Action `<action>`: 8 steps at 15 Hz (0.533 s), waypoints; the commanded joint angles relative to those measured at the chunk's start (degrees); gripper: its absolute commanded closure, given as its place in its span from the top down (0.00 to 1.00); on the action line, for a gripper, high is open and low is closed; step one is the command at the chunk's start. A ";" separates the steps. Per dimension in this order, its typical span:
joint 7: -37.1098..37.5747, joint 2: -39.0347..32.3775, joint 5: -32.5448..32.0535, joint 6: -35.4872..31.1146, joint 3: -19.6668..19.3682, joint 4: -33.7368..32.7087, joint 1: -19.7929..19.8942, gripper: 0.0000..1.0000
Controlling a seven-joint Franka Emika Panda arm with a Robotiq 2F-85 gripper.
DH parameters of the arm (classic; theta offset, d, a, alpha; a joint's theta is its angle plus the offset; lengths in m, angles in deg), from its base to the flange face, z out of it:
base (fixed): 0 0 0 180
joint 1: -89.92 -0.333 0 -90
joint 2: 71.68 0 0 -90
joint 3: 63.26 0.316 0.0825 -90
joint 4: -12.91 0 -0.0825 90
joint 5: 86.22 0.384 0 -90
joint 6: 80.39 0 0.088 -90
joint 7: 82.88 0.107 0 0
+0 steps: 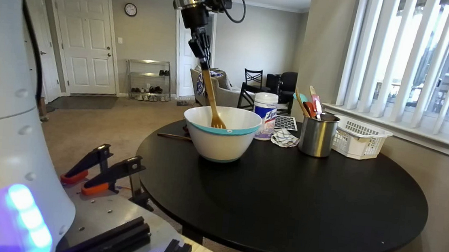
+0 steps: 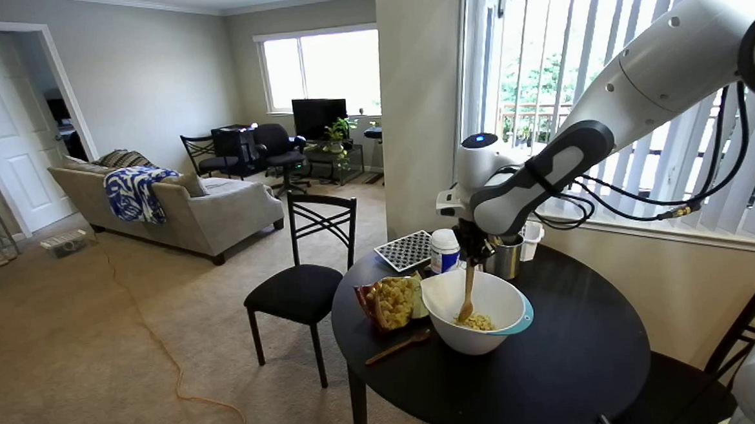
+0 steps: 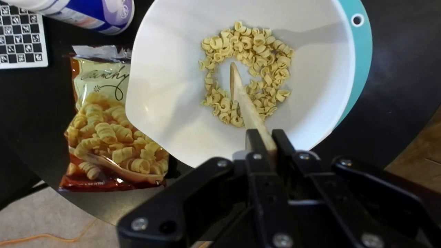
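Grips a honey-brown wooden fork (image 1: 210, 88) by its slim handle in the black, many-jointed gripper (image 3: 268, 141), closed down to the thickness of the wood and flat against both its sides. Holds the smooth shaft at a slight lean, tines down inside a deep white mixing bowl (image 1: 220, 146), glossy within and turquoise along part of the rim, standing on a round, satin-black table (image 1: 290, 205). Has the fork's head ringed there by pale-yellow curls (image 3: 270, 74), small, dry-looking and ribbed. Shows, around the bowl in the wrist view, a crinkled, shiny snack bag (image 3: 110, 124) at 8 o'clock, a cylindrical Lysol canister (image 3: 93, 17) at 10 o'clock, and a flat, black-and-white ChArUco board (image 3: 20, 38) farther out at 9 o'clock. Shows, in an exterior view, a darker wooden spoon (image 2: 394, 348) at the bowl's 8 o'clock; in an exterior view, a brushed-steel utensil crock (image 1: 317, 138) at 3 o'clock and, beyond it, a slotted white plastic basket (image 1: 363, 146).
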 commanded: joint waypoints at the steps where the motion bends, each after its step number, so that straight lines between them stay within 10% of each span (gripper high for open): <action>1: -8.51 -1.59 2.60 3.31 0.37 -2.47 -0.05 0.03; 8: -9.75 -5.15 0.16 6.12 -0.01 -4.17 -0.11 0.03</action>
